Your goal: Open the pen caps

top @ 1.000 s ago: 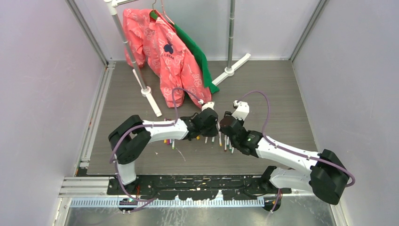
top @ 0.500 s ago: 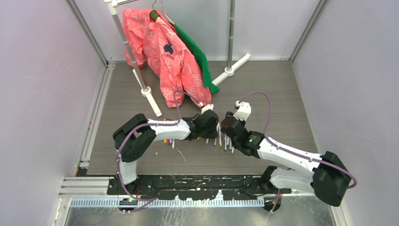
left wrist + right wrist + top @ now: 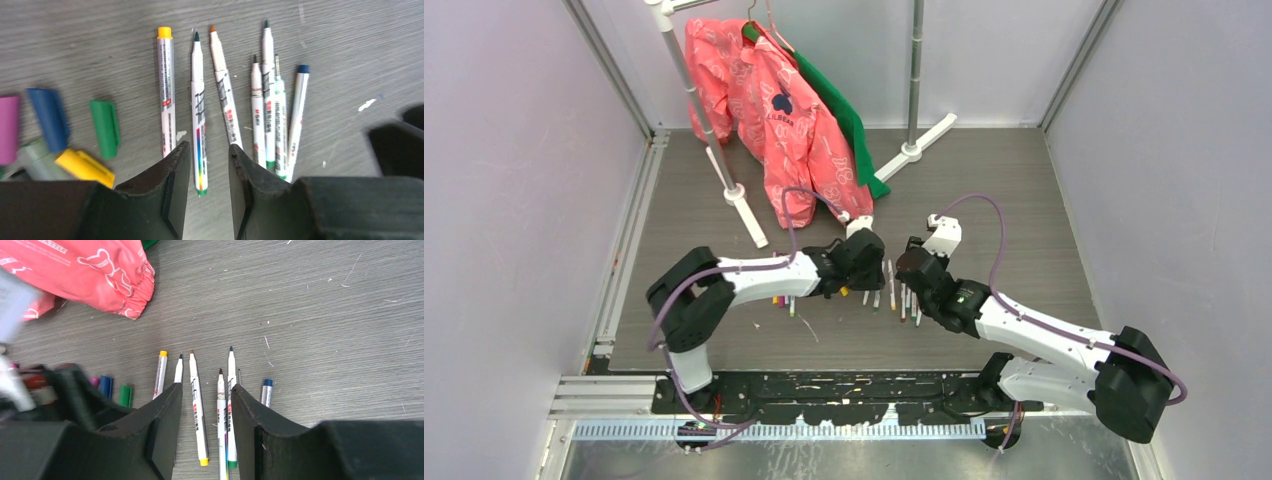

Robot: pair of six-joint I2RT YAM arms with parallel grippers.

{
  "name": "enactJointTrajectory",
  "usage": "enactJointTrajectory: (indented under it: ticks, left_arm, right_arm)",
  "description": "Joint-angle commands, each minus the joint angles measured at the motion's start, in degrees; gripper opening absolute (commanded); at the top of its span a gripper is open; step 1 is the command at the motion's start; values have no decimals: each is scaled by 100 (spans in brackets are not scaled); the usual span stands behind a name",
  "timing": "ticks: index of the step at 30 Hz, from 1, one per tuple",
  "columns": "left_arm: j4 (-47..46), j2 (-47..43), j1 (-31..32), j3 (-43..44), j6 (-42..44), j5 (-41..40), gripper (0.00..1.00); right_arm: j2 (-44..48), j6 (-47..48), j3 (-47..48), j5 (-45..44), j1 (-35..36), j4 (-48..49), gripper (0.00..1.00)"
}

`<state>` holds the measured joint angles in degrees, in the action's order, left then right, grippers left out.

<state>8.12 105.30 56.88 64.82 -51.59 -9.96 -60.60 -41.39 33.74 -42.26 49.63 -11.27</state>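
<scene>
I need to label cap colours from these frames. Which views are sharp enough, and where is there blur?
Left wrist view: pens crisp, loose caps at the left soft yet colours readable. Right wrist view: pens sharp, left edge smeared. Top view: even light, pens too small.

Grey wood-grain table with loose pen caps beside uncapped white pens

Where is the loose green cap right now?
In the left wrist view the green cap lies between the blue cap and the yellow-ended pen, with the yellow cap just below it in the picture.
</scene>
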Motion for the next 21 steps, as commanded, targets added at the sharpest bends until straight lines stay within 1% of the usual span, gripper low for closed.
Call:
enactJointTrajectory:
  ticks: [1,6,11,16,21]
  left_arm:
    - [503,-1103,-15,-26,341,-593,35]
    - [1139,-1869,-9,-455,519,-1068,37]
    - [1611,-2560,-17,-1145,525,-1620,39]
    - [1928,-2910,-100,-1684,425,-1974,38]
    - [2172,-3100,-293,-1901,449,-2071,37]
  right_arm:
    - [136,-98,-33,-224,-24,57,47]
    - [149,-85,-35,-213,-24,83,47]
    - [101,-50,-26,-124,-30,180,47]
    - [-7,-40,-12,20,-16,314,47]
    - [-39,-27,1,59,-15,351,47]
